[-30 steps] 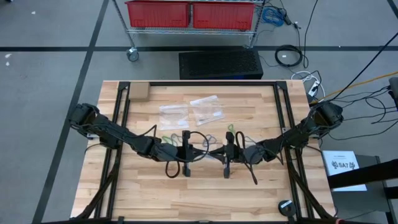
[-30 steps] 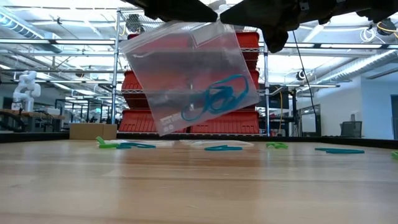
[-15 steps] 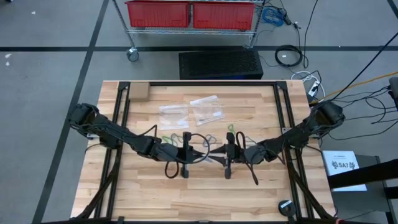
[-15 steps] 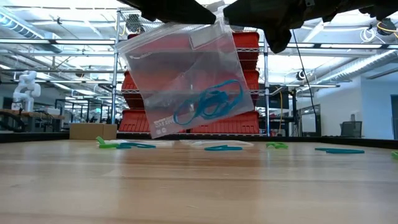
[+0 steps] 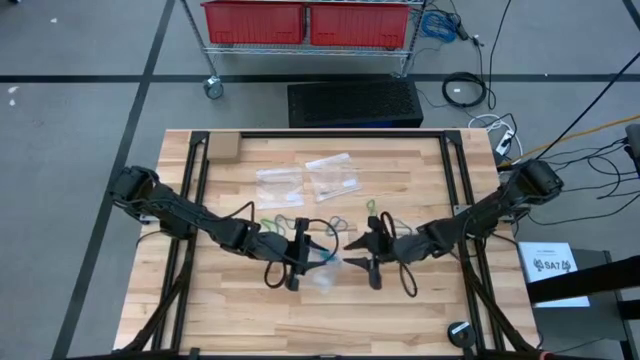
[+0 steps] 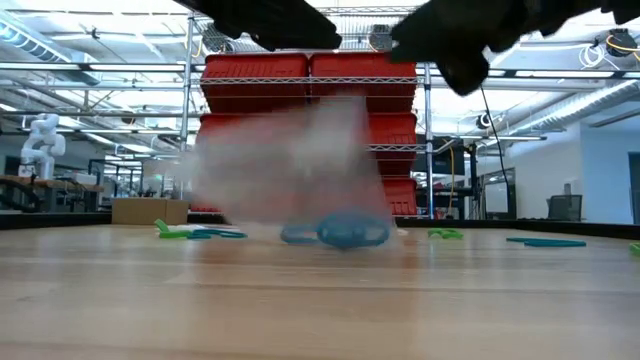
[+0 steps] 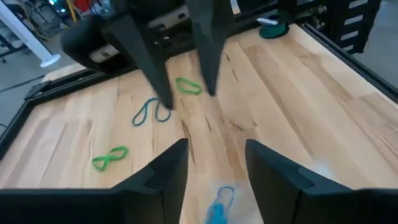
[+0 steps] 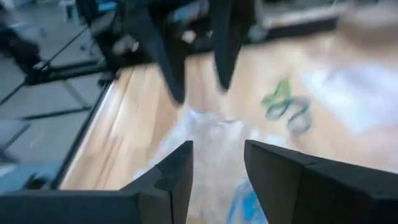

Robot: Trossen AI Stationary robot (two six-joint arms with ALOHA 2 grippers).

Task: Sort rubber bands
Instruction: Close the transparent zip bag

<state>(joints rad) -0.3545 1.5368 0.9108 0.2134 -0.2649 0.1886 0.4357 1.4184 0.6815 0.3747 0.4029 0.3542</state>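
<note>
A clear plastic bag (image 5: 325, 273) holding blue rubber bands (image 6: 336, 231) is down at the tabletop between my two grippers. It shows blurred in the low view, its banded lower end on the wood. My left gripper (image 5: 297, 262) and my right gripper (image 5: 373, 262) hover above it, facing each other, both open with nothing between their fingers. The bag also shows under my right gripper (image 8: 217, 168) as a clear sheet (image 8: 208, 140). Loose green (image 7: 110, 157) and teal (image 7: 151, 112) rubber bands lie on the table beyond.
Two more clear bags (image 5: 280, 185) (image 5: 335, 178) lie toward the far middle of the table. A small cardboard block (image 5: 222, 148) sits at the far left. Green and grey bands (image 8: 285, 104) lie just beyond the grippers. A black round object (image 5: 458, 332) sits near the right front corner.
Both grippers have opened and let go of the clear bag's top edge. The bag, which hung tilted between them above the table, has dropped, and its end with the blue bands now rests on the wood. My right gripper has tipped a little.
</note>
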